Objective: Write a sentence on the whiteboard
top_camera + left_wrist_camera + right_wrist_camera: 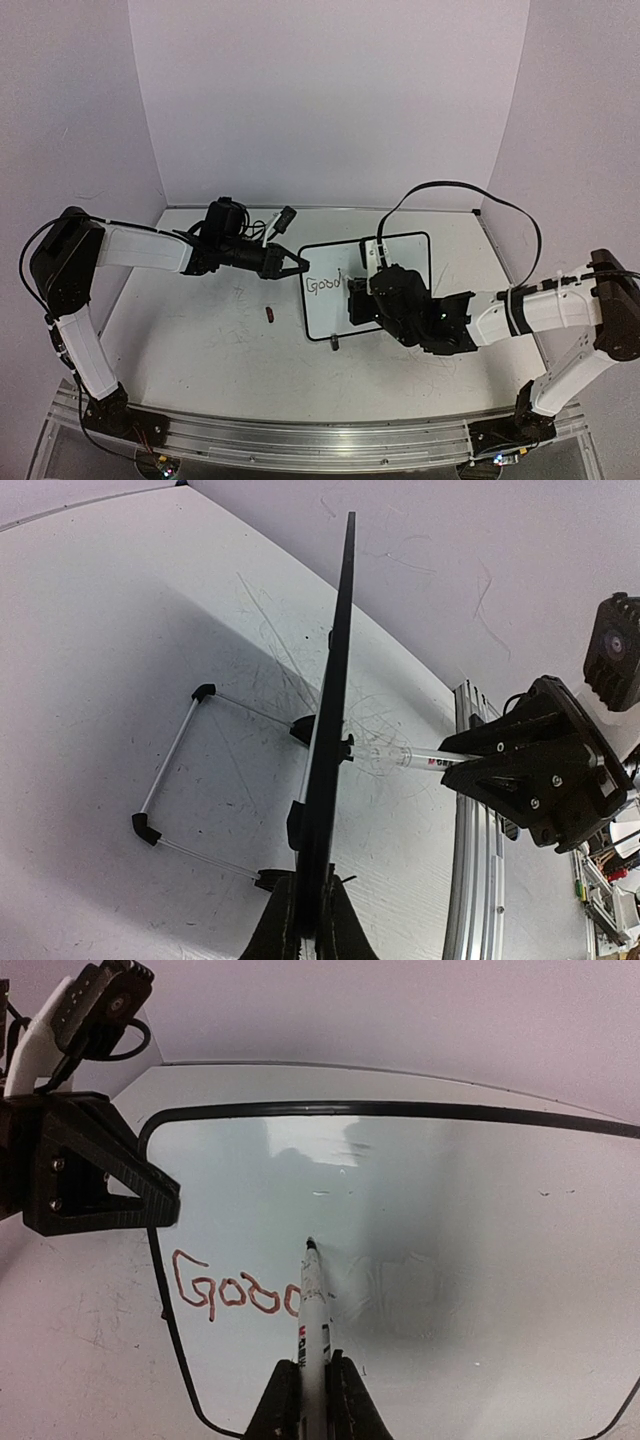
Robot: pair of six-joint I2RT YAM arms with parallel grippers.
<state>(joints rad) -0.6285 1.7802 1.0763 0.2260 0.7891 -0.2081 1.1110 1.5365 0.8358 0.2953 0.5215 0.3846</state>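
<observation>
The left arm stretches low across the worktop [190, 340]. The left gripper [295, 264] is clamped on the thin black left rim of the whiteboard [400, 262], which stands propped right of centre, nearer the far edge. The right arm folds inward, and the right gripper [310, 1385] pinches a slim white marker [314, 1305]. Its tip rests on the glossy board beside the sentence [225, 1290], which starts "Goo".

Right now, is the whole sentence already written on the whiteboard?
No, the sentence on the whiteboard stops at one word starting "Goo", next to the marker tip.
</observation>
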